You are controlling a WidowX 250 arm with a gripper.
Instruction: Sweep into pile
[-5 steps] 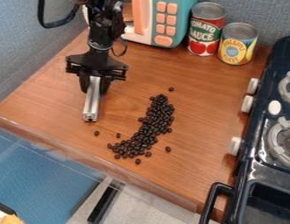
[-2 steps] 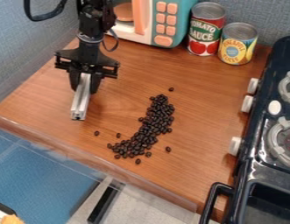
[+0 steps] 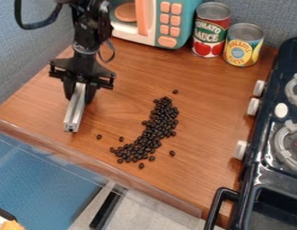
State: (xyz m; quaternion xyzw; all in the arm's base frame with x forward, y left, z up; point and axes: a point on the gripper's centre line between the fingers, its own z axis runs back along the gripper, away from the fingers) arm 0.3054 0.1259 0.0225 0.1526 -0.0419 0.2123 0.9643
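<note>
Leftward and toward the near edge of the tabletop (image 3: 204, 99), the gripper (image 3: 80, 91) has moved, jaws clenched on a metal bar (image 3: 74, 112). Beans (image 3: 151, 132) lie right of it in a curved band, strays around. Behind stand a tomato-pictured can (image 3: 211, 33), a yellow-labelled can (image 3: 243, 45) and a toy microwave (image 3: 181, 20), orange disc (image 3: 126, 12) inside.

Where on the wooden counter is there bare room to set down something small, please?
Between the main bean pile and the stove; also above the pile, below the microwave and two cans. It is crowded around the pile, with stray beans near it, and at left, where the end effector holds a silver bar.
</note>
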